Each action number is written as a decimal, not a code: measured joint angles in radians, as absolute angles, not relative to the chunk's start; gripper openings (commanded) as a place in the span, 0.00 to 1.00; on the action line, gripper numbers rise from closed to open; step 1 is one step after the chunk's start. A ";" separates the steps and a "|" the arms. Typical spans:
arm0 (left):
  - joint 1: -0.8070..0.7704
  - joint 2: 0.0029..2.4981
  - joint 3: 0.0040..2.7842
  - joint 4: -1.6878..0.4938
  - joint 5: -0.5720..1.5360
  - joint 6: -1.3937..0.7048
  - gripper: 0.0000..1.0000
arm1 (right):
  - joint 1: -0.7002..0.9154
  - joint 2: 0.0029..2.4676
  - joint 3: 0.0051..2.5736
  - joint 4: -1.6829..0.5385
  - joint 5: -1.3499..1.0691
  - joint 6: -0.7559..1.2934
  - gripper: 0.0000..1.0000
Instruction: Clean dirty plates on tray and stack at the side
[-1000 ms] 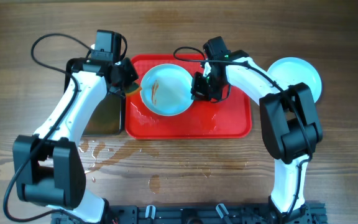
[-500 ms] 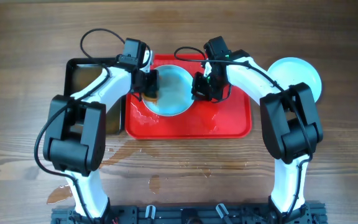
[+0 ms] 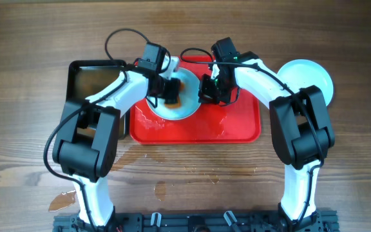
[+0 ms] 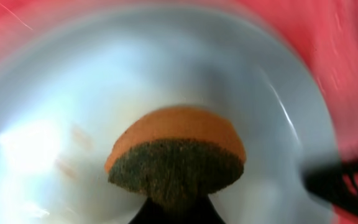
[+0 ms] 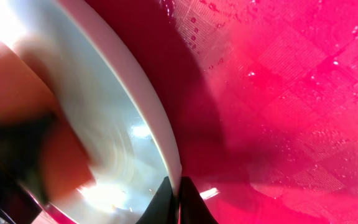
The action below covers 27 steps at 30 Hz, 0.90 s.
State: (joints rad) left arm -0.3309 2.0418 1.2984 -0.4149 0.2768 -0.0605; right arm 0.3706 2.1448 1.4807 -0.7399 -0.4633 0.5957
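A brown wooden table (image 3: 31,38) fills the overhead view, with wet patches (image 3: 102,154) on it in the lower left. At the upper centre lies the large red rectangular plastic tray (image 3: 237,129), its rounded-corner floor wet and beaded with droplets in the right wrist view (image 5: 278,93). Just beside its left edge sits a smaller black tray (image 3: 85,80), partly covered by the left arm. A pale blue-white round plate (image 3: 163,111) rests in the left half of the red tray, while a second pale plate (image 3: 314,74) lies on the table at the upper right of the frame, off the tray and partly hidden behind the right arm. The right gripper (image 3: 208,90) is at the tray plate's right edge; its wrist view shows the two dark fingertips (image 5: 166,202) nearly together at the bottom centre, pinching the plate's rim (image 5: 148,124) between them. The left gripper (image 3: 171,89) is over the middle of the same plate, closed around an orange sponge with a dark green scouring face (image 4: 179,155), which is pressed against the plate's floor. In the blurred left wrist view, faint orange marks (image 4: 73,134) show on the plate to the left of the sponge.
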 measured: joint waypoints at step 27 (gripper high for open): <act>-0.315 2.061 1.316 -0.422 0.239 -0.095 0.04 | 0.371 2.145 1.481 -0.735 -0.463 0.571 0.04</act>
